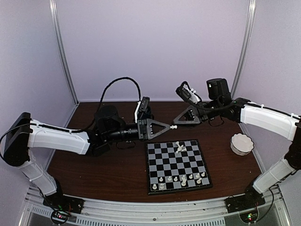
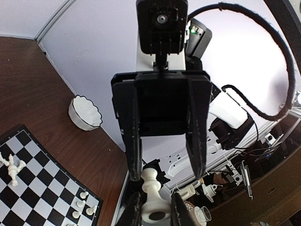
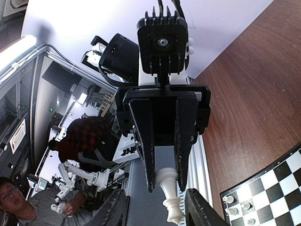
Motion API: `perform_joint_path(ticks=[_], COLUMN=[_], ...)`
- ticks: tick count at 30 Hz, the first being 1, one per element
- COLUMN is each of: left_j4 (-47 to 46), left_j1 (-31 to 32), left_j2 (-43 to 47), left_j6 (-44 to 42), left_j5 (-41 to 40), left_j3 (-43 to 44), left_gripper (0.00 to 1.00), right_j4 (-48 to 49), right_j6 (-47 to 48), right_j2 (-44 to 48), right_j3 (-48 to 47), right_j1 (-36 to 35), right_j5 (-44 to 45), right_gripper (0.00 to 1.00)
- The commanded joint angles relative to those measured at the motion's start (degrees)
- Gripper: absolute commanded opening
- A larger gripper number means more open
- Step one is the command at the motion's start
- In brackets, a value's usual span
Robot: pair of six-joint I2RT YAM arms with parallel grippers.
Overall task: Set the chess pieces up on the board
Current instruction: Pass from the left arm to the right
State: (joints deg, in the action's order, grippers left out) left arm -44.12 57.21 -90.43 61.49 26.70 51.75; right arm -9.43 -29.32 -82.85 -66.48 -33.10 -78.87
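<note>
The left gripper was clamped on the base of one white chess piece [image 3: 170,197], held in the air just beyond the 12 o'clock edge of the board [image 1: 164,162]. The right gripper faced it with jaws apart, one on each side of the piece's head; contact could not be determined. Other chess pieces [image 1: 183,178] stood along the board's 6 o'clock edge. A toppled cluster [image 1: 178,148] lay near its 12 o'clock edge. A white bowl [image 1: 241,143] sat on the table [image 1: 117,160] at the board's 2 o'clock.
</note>
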Motion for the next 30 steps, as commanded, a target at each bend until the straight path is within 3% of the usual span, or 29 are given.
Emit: perform_joint_path(ticks=[1,12,18,20,23,25,30], left_j4=[-4.57,-5.98,-4.94,-4.06,0.4,4.62,20.71], left_j1=[-0.04,-0.44,-0.46,-0.46,-0.46,-0.5,-0.44], left_j2=[0.12,0.61,0.45,0.35,1.11,3.06,10.63], left_j6=[0.25,0.84,0.67,0.62,-0.52,-2.19,-8.24], left_j5=[-1.24,-2.62,-2.78,-3.07,-5.11,-7.54,-15.08], left_j3=[0.53,-0.91,-0.69,-0.62,-0.67,-1.19,-3.27], left_gripper=[0.1,0.1,0.1,0.16,0.38,0.47,0.54], right_j4=[1.52,1.63,0.68,-1.97,-14.46,-26.53,-45.11], right_j6=[-0.52,-0.53,0.63,3.13,15.46,26.72,47.33], right_j2=[-0.42,-0.25,0.23,0.06,-0.4,-0.93,-1.84], right_j3=[0.03,0.36,0.29,-0.72,-4.69,-8.87,-15.62], right_j1=[-0.36,-0.38,-0.3,-0.3,-0.12,-0.2,-0.74], right_j5=[-1.0,-0.17,0.65,0.98,3.58,8.38,24.17], right_gripper=[0.41,0.27,0.12,0.09,0.07,0.05,0.04])
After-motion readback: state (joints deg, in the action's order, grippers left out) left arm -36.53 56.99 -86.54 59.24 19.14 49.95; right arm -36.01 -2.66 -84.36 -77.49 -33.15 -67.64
